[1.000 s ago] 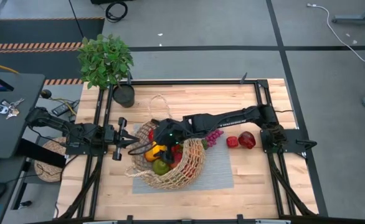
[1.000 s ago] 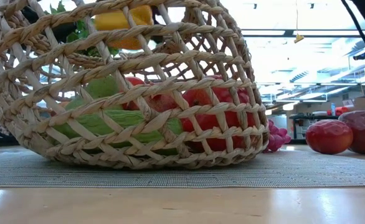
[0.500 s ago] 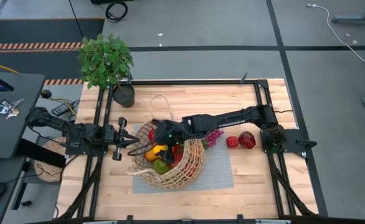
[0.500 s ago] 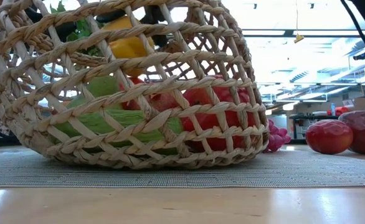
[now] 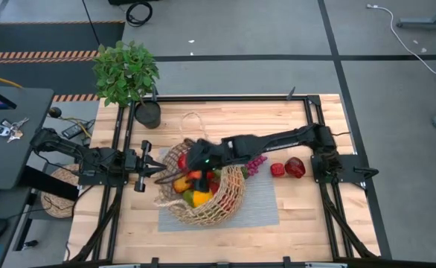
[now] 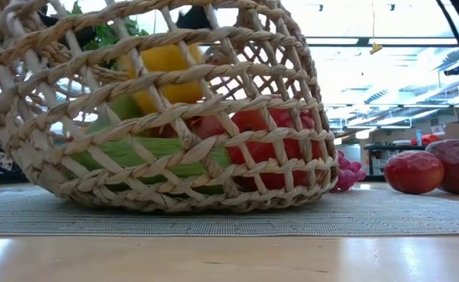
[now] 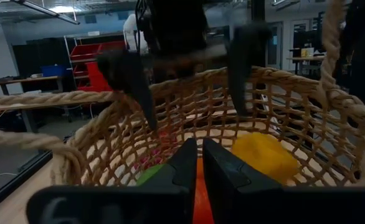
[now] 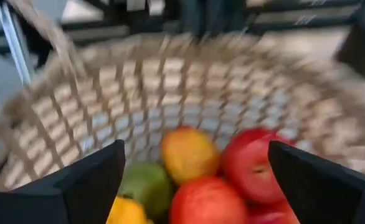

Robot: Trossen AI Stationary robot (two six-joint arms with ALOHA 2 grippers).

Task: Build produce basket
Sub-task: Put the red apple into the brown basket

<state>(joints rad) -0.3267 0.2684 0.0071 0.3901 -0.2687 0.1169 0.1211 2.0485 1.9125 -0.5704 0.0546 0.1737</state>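
The tan wicker basket [image 5: 203,190] stands tipped on a grey mat, its opening turned up and toward the table's left. Inside lie red, green and orange produce and a yellow piece [image 6: 167,78] [image 7: 263,155]. My right gripper [image 5: 196,170] [image 7: 189,81] hangs open just above the basket's opening, nothing between its fingers [image 8: 89,180]. My left gripper [image 5: 157,172] [image 7: 200,152] is shut at the basket's left rim, pointing into the opening. Purple grapes [image 5: 255,164] and two red pieces [image 5: 295,167] lie on the table right of the basket. My left gripper's shut fingers reach level from the table's left over the basket's left rim [image 7: 70,162]. The gripper itself hides the rim below them, so I cannot tell whether they touch it.
A potted plant [image 5: 129,74] stands at the far left corner. The grey mat [image 5: 261,202] lies under the basket. A flat woven disc [image 5: 58,190] sits off the table's left edge. Bare wood shows along the near edge.
My right gripper has let go of the yellow piece and opened wider. The piece has dropped from the basket's opening down among the other produce. My left gripper has kept still.
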